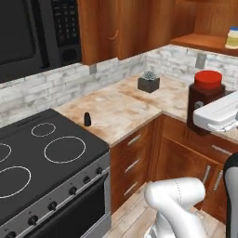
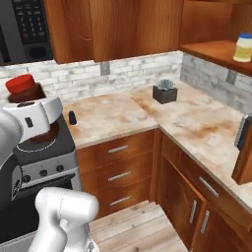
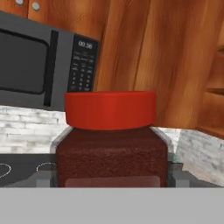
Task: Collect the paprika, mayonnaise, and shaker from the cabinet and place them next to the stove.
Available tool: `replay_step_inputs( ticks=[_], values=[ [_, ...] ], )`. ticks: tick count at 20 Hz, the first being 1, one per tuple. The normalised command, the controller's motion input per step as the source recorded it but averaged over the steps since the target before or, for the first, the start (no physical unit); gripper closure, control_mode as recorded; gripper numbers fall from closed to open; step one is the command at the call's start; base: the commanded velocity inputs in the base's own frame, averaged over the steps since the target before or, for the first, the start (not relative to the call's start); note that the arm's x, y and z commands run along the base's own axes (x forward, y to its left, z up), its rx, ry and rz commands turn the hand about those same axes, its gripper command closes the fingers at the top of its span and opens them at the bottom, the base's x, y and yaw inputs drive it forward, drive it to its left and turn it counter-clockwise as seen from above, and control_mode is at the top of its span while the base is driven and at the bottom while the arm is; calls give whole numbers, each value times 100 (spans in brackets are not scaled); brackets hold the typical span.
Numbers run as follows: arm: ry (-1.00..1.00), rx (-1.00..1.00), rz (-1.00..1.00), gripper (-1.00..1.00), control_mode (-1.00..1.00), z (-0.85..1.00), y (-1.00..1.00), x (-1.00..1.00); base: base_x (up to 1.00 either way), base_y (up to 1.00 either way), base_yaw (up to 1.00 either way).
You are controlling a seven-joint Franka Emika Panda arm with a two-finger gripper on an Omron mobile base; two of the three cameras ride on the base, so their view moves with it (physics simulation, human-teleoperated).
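Note:
My gripper [image 3: 111,178] is shut on the paprika [image 3: 111,140], a dark reddish-brown jar with a bright red lid, and holds it upright in the air. In the left base view the paprika [image 1: 206,98] hangs over the counter corner; in the right base view the paprika [image 2: 25,90] stands behind my white hand. The tiny black shaker [image 1: 87,119] [image 2: 72,117] stands on the counter just beside the stove [image 1: 46,158] [image 2: 49,168]. The mayonnaise [image 1: 233,38] [image 2: 243,47] sits on the open cabinet's wooden shelf [image 1: 200,42] [image 2: 211,50].
A black microwave [image 1: 28,32] [image 3: 35,65] hangs above the stove. A small plant in a black pot [image 1: 148,82] [image 2: 164,92] stands at the counter's back corner. A brown block [image 2: 243,157] sits on the right counter. Drawer fronts [image 2: 118,172] line the base cabinets.

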Motion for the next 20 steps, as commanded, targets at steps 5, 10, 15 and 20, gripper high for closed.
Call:
replay_step_inputs(
  ticks=[5, 10, 15, 20],
  values=[
    [0, 0, 0, 100, 100, 0, 0, 0, -6, 43, 62],
    [0, 0, 0, 100, 100, 0, 0, 0, 20, 40, 47],
    [0, 0, 0, 100, 100, 0, 0, 0, 61, -51, 23],
    [0, 0, 0, 100, 100, 0, 0, 0, 48, -67, 23]
  ],
)
